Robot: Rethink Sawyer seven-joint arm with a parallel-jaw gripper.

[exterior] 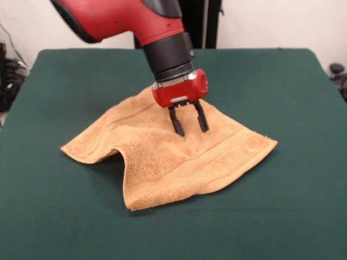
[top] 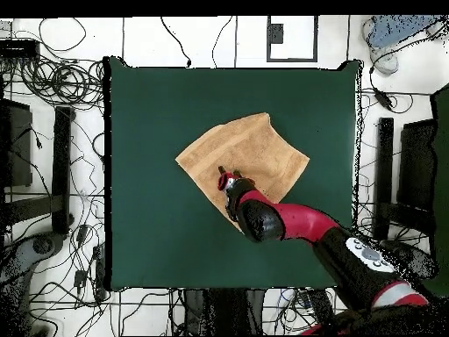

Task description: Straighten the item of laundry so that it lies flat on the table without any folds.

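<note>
The tan-orange towel [exterior: 179,151] lies near the middle of the green worktop [exterior: 303,211], not flat: one edge is humped up in a fold at the near left side. The gripper [exterior: 191,127] stands over the towel's middle, its two black fingers [exterior: 177,123] parted, tips at the cloth, holding nothing. The red arm [top: 298,219] slants down to it.

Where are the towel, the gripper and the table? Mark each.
towel [exterior: 162,157], front view: on the flat terry near the raised fold.
gripper [exterior: 190,129], front view: midway between its open fingers' tips.
table [exterior: 293,216], front view: on bare green cloth.
</note>
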